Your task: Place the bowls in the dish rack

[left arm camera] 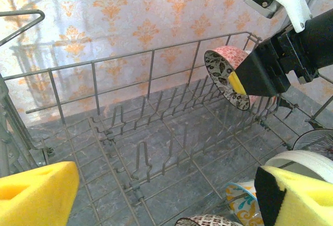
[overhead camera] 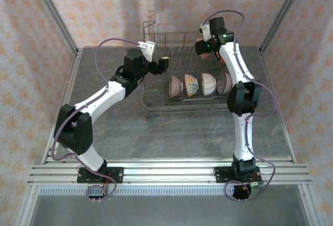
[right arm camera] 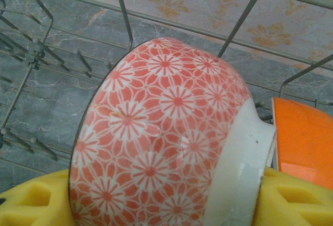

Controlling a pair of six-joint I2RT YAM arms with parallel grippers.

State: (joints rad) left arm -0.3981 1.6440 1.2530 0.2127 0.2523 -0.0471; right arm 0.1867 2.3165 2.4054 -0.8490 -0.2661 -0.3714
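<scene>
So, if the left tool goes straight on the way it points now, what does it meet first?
Probably the upright tines of the dish rack, though depth is hard to judge.

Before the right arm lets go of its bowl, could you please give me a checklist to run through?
1. Right claw grips the red-and-white floral ceramic bowl, yellow pads on both sides: ok.
2. Bowl on edge inside the grey wire dish rack: ok.
3. Bowl seated between tines: cannot tell.
4. Gap to the bright orange bowl beside it: cannot tell.
5. Left claw open, empty, apart from the right claw: ok.
</scene>
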